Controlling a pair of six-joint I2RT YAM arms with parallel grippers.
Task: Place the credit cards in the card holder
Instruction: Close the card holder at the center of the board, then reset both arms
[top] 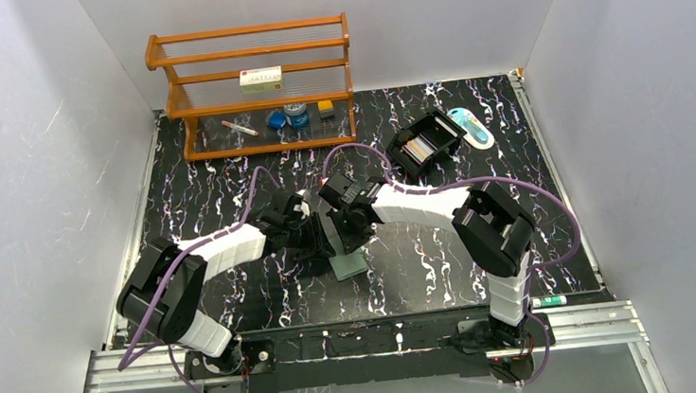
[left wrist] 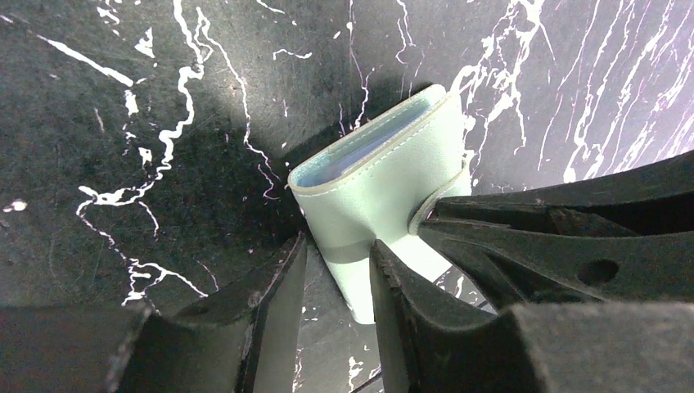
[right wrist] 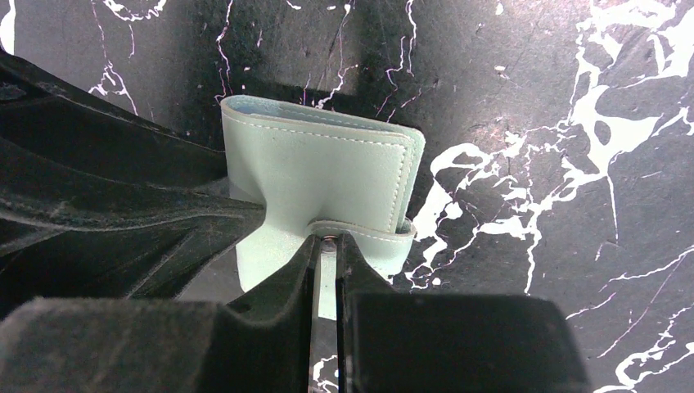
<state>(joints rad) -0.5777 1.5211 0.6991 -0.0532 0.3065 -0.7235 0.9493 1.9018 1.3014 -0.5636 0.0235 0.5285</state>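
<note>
The card holder (top: 351, 266) is a pale teal wallet lying folded on the black marbled table (top: 229, 188) between the two arms. In the left wrist view the card holder (left wrist: 385, 176) shows bluish inner pockets at its far edge. My left gripper (left wrist: 339, 242) is open, its fingers straddling the wallet's near corner, with table showing beside one finger. My right gripper (right wrist: 327, 240) is shut on the wallet's snap tab (right wrist: 368, 233), and the wallet body (right wrist: 327, 168) lies beyond it. No credit cards show clearly; thin light items stand in the black box (top: 426, 142).
A wooden rack (top: 258, 85) with small items stands at the back left. A blue and white object (top: 469, 125) lies beside the black box at the back right. White walls close in both sides. Both grippers (top: 328, 229) crowd together at the table's middle.
</note>
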